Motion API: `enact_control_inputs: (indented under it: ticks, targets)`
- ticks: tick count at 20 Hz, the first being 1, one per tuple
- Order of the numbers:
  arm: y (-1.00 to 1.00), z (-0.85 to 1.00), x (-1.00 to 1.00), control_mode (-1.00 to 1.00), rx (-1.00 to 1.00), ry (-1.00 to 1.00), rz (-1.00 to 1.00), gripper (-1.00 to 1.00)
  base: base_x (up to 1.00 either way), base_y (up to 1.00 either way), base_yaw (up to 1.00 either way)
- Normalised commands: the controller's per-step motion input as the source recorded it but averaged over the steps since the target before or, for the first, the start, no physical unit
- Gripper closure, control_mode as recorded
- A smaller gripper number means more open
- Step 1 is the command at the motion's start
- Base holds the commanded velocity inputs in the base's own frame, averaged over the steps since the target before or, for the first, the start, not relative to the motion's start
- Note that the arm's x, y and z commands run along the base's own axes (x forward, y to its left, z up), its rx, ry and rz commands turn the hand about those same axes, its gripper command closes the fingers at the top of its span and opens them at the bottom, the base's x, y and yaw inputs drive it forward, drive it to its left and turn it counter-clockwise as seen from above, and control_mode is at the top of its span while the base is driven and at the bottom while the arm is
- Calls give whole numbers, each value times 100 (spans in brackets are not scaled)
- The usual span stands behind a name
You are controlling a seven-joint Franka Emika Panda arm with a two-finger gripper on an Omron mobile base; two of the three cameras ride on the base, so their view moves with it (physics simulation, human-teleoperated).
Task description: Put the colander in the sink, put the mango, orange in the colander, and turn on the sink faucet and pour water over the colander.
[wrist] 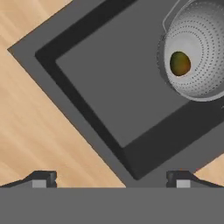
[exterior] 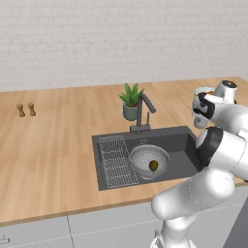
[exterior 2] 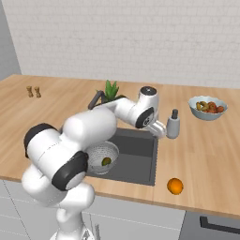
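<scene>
Colander (exterior: 149, 161) upright in sink (exterior: 181, 145), rim up, mango (wrist: 180, 63) inside at its bottom, orange (exterior 2: 175, 186) on counter (exterior 2: 206, 154) near front edge, gripper (wrist: 111, 178) wide open, empty, no legible writing.

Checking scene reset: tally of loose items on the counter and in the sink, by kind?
Task fruit: 2, mango in the colander, orange on the counter
Colander: 1
Fruit bowl: 1
Potted plant: 1
Soap bottle: 1
Small brown shakers: 2
Total: 8
</scene>
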Motion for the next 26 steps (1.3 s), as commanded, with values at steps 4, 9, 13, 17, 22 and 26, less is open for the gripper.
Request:
enact_control_inputs:
  ticks: [4, 9, 13, 17, 22, 26]
  targets:
    - [-32, -17, -24, -100, -18, 15, -6, -100, 0, 0, 0]
    - [-25, -29, -61, -100, 0, 0, -16, -100, 0, 0, 0]
    - [-22, -30, -80, -100, 0, 0, -13, -100, 0, 0, 0]
    - [-19, -13, -44, -100, -3, 5, -5, -100, 0, 0, 0]
    - [-36, 0, -20, -100, -3, 20, 0, -100, 0, 0, 0]
    - [-49, -7, -31, -100, 0, 11, 0, -100, 0, 0, 0]
